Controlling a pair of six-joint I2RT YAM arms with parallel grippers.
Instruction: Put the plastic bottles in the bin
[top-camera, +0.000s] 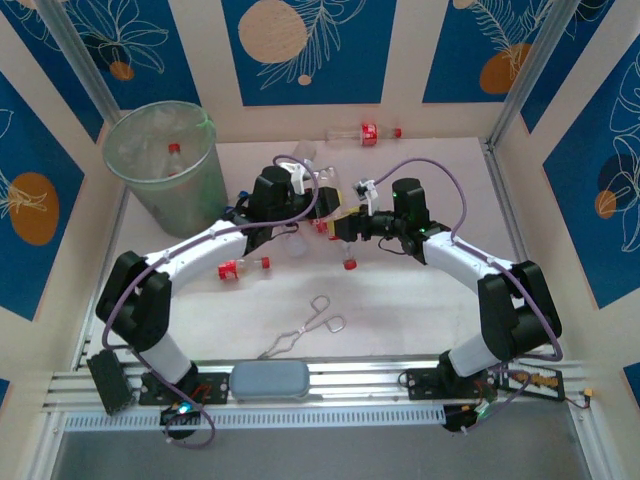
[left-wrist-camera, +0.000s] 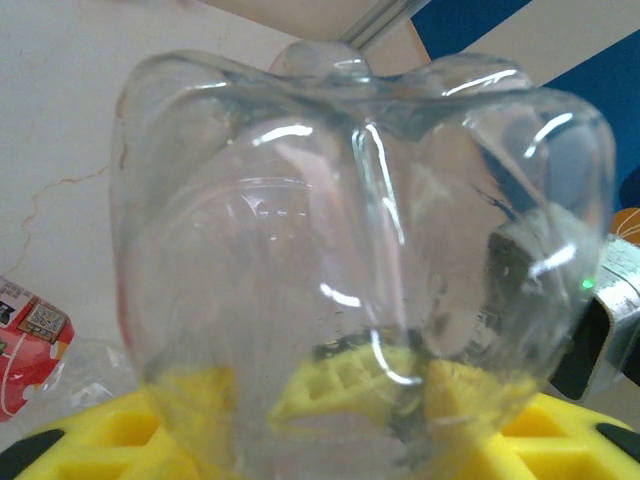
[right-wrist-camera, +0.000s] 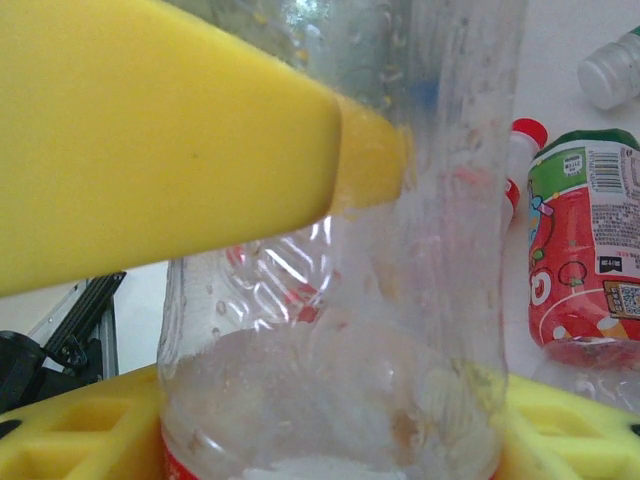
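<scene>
One bin (top-camera: 190, 195), one tongs (top-camera: 305, 330), two outlying bottles (top-camera: 365, 132) (top-camera: 243, 267) (others clustered).

Metal tongs (top-camera: 303, 330) flat on table (top-camera: 400, 312) at 6 o'clock of centre, loops toward 1 o'clock. Grey-blue oblong pad (top-camera: 268, 380) at 7 o'clock, near edge.

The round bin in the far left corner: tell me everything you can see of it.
The bin is a round, tapered tub of translucent pale grey-green plastic, widest at its open top. It stands upright in the far left corner of the table. Clear bottles lie inside, one showing a red cap.
</scene>
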